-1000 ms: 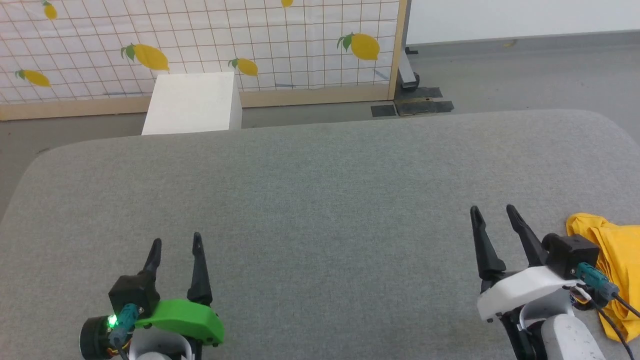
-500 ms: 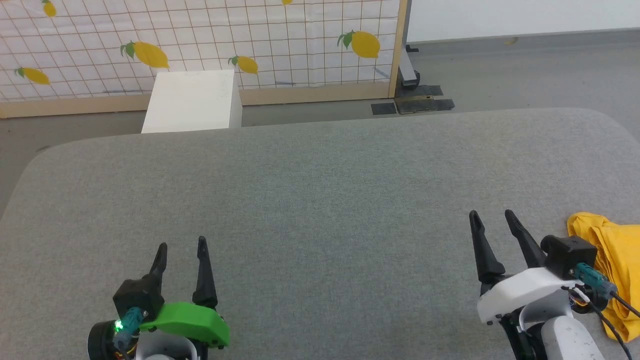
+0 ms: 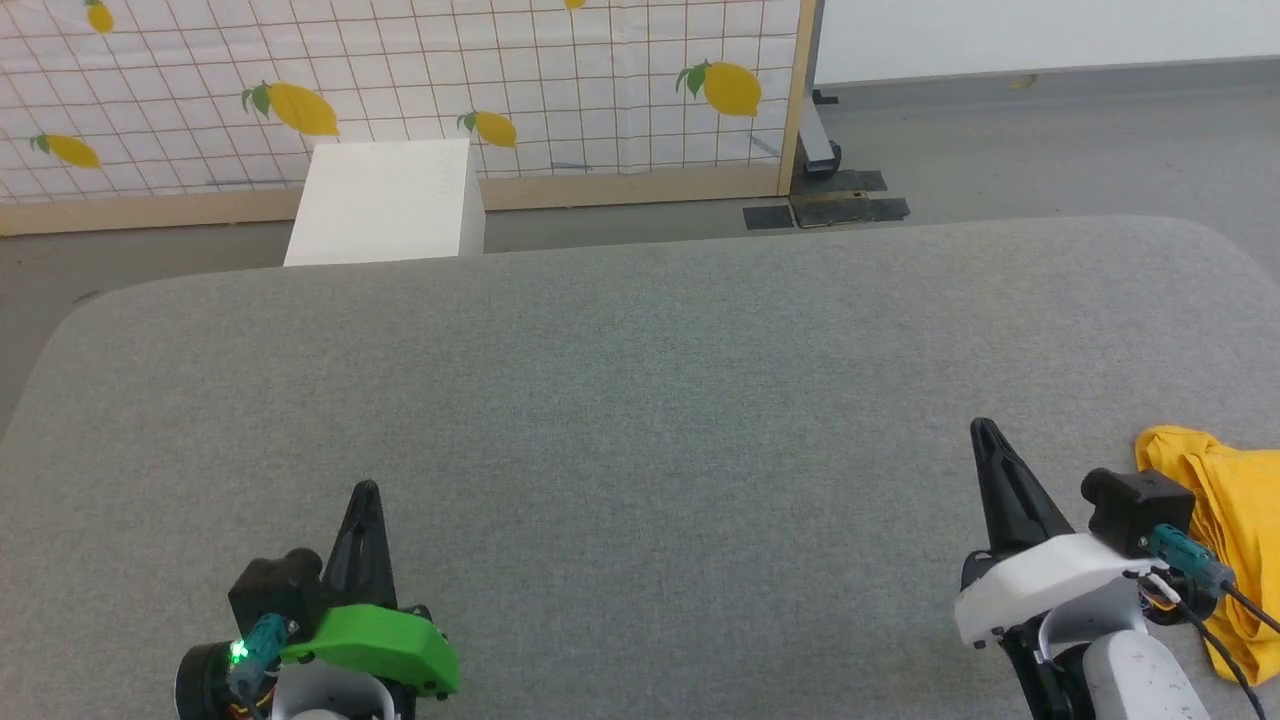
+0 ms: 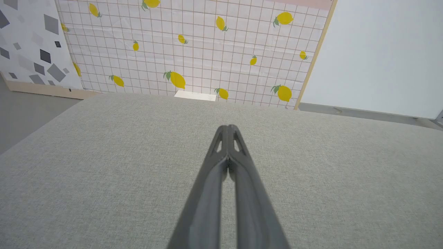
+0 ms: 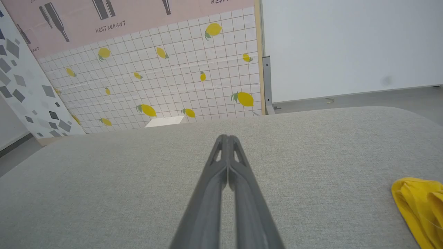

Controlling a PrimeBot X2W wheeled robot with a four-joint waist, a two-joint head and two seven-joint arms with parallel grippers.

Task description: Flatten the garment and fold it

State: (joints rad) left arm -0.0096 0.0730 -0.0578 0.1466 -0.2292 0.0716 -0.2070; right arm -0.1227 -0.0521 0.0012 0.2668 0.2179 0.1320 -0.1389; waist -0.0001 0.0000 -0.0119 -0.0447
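Garment (image 3: 1225, 520): yellow cloth, bunched in soft folds, at the lower right edge of the head view. It lies on the table (image 3: 640, 380) and part of it runs past the frame edge. The part in frame is plain yellow. It appears again at the lower right edge of the right wrist view (image 5: 420, 204), in the same crumpled heap.

Right end effector (image 3: 985, 430): lower right of the head view, just left of the garment. Its two dark fingers are pressed together to a single point with nothing between them; the right wrist view confirms this (image 5: 226, 137). The tip points up the frame over bare table, apart from the cloth.

Left end effector (image 3: 366, 492): lower left of the head view, well apart from the garment. Its fingers likewise meet with nothing between them, as the left wrist view (image 4: 228, 128) also shows.

Table: grey fabric-covered top with rounded corners, across the middle of the head view.

Background: white box (image 3: 385, 205) at upper left, a lemon-printed panel (image 3: 500, 80) behind it, grey floor (image 3: 1000, 150) at upper right.

Progress, as judged: at the very start. The garment is neither spread nor folded, and neither end effector touches it. Left to do: take hold of the cloth, bring it to the open middle of the table, flatten it, then fold it.
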